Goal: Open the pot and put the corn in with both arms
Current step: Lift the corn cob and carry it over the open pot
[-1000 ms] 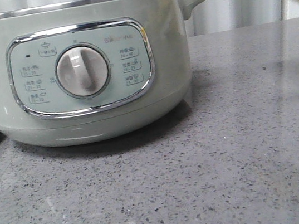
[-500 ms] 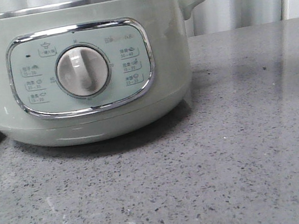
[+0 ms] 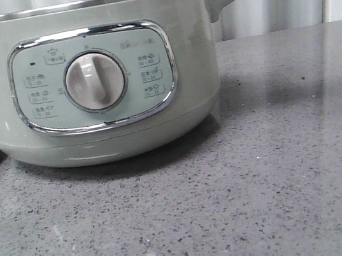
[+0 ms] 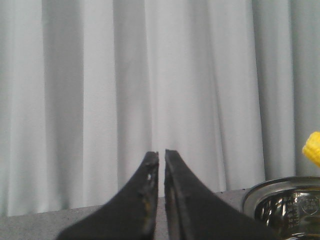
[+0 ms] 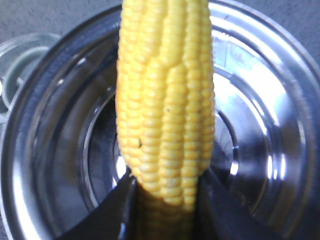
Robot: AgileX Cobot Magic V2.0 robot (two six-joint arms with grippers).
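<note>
Corn (image 5: 165,100) hangs clamped in the right gripper (image 5: 165,200) above the open pot (image 5: 45,165); only release remains. Left gripper (image 4: 161,165) nearly closed, empty.

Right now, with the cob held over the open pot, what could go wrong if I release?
1. The right gripper clamps only one end of the corn, so the long cob may swing or tip on release and strike the steel rim of the pot instead of dropping cleanly.
2. The pot looks empty and bare steel inside; a drop from above the rim could bounce.
3. The glass lid lies right beside the pot; a bounced cob could hit it.
</note>
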